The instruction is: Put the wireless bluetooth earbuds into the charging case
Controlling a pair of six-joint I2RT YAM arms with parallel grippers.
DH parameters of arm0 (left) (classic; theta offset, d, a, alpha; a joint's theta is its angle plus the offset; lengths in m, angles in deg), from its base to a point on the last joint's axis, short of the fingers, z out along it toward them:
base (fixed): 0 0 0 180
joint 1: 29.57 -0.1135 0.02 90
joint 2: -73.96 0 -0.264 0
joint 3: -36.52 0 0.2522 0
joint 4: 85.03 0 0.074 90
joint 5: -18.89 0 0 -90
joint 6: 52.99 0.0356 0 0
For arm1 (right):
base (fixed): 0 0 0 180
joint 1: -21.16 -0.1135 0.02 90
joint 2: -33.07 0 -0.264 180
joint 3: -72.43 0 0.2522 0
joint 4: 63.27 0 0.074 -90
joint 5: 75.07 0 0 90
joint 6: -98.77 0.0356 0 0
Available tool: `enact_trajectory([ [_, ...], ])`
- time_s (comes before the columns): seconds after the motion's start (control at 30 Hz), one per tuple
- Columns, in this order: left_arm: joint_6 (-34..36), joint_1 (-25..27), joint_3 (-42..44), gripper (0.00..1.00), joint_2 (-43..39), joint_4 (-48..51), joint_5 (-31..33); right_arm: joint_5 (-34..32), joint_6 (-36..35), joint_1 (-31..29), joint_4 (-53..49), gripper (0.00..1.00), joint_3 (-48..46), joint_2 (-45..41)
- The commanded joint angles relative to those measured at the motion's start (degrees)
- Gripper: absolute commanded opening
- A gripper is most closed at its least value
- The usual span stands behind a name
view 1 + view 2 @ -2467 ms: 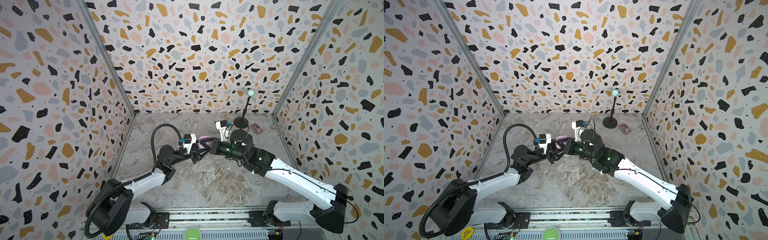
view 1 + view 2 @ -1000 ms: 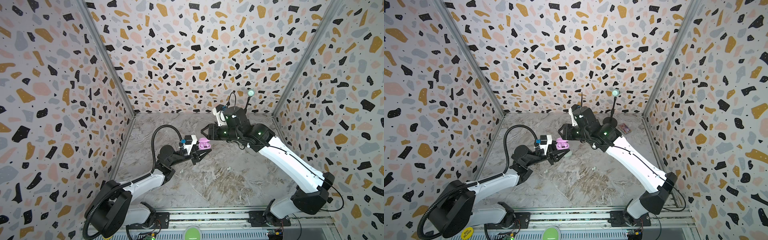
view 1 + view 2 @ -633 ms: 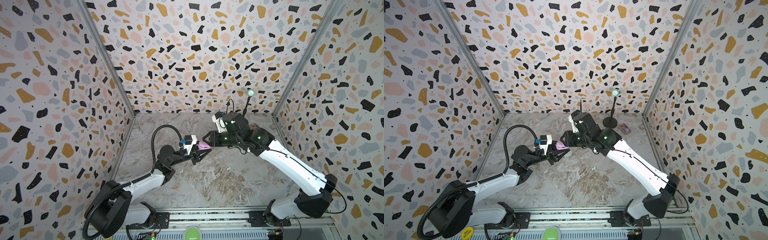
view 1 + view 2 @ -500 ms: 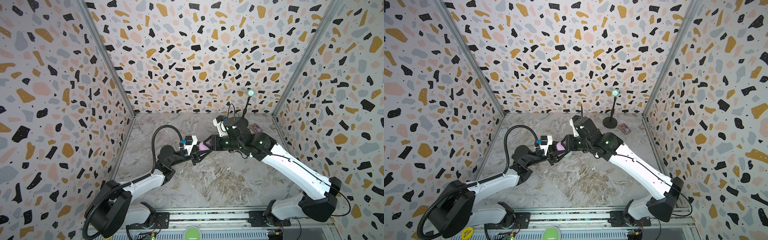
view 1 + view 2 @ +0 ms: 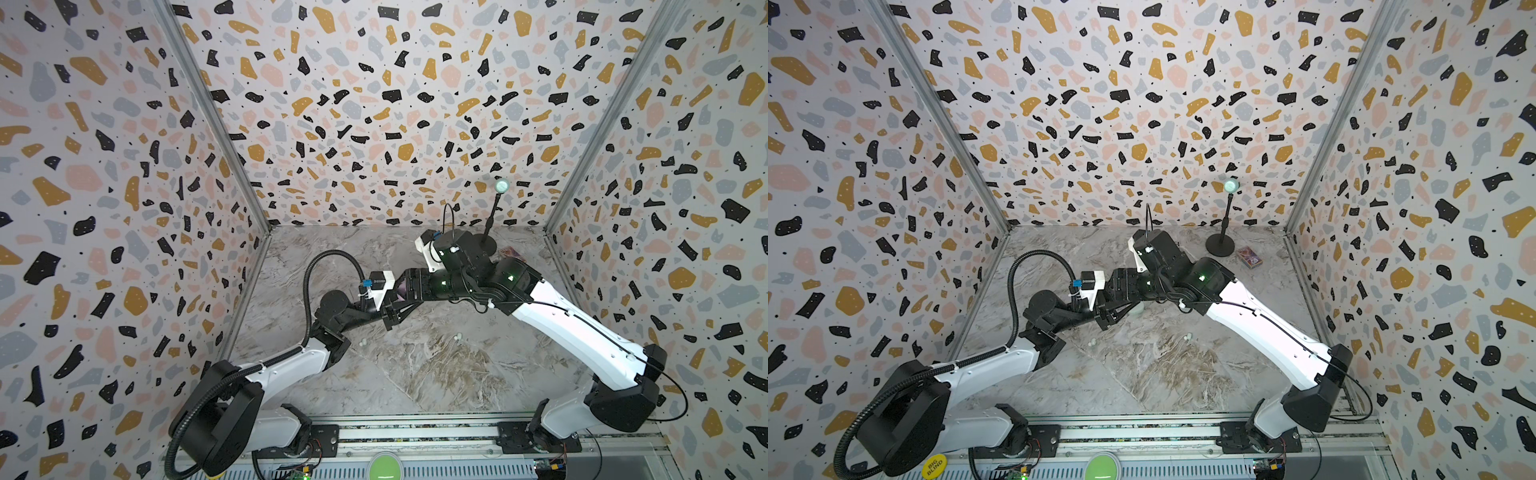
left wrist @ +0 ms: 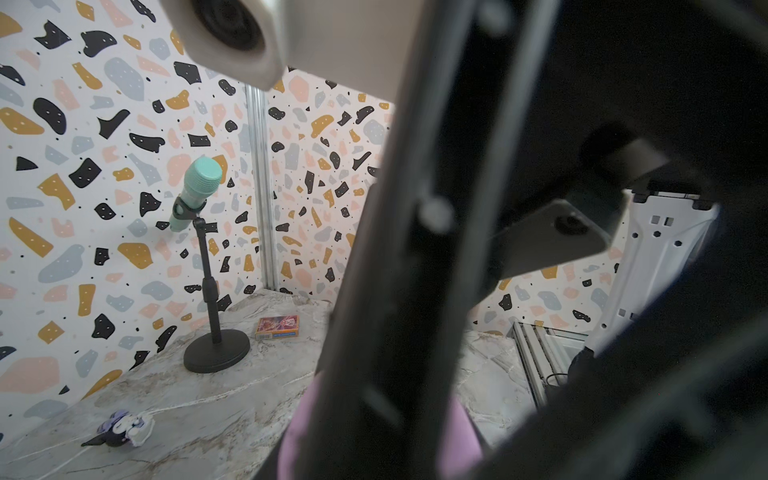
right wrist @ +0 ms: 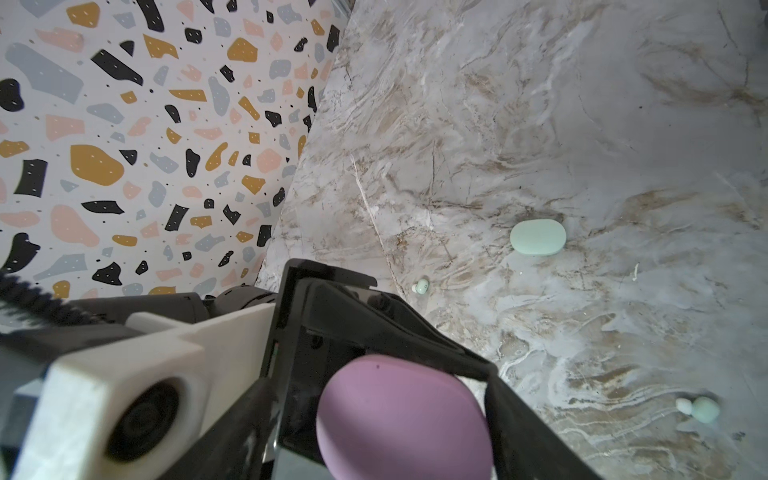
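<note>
My left gripper (image 5: 395,301) is shut on a pink charging case (image 7: 401,415) and holds it above the table, left of centre. The case's smooth, rounded shell faces the right wrist camera. My right gripper (image 7: 382,440) stands open with one finger on each side of the pink case; in both top views it meets the left gripper (image 5: 1105,309) head on. Two whitish-mint earbuds (image 5: 363,341) (image 5: 457,337) lie on the marble in front of the grippers. A closed mint case (image 7: 538,237) rests on the table beneath the right arm.
A mint microphone (image 5: 502,185) on a black stand (image 5: 1220,248) is at the back right, with a small card box (image 5: 1249,256) beside it. A purple figurine (image 6: 122,428) lies on the marble. Terrazzo walls enclose three sides.
My right arm has turned and opened its gripper at the pink case, and its jaws now straddle it. The left arm has kept the case in place.
</note>
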Motion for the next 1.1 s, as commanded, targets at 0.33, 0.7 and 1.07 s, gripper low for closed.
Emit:
enact_trajectory([
  [0.33,2.4,0.4,-1.5,0.00,-1.4,-0.1,-0.2,1.1,-3.6,0.1,-10.4,0.75,7.1,4.1],
  [0.7,2.2,0.4,-1.4,0.00,-1.3,0.0,0.1,1.1,-3.5,0.4,-9.2,0.58,6.8,4.1],
  [1.07,4.7,0.5,-1.5,1.00,0.1,4.4,2.9,0.0,-4.1,8.6,-2.8,0.55,-6.1,-4.9],
])
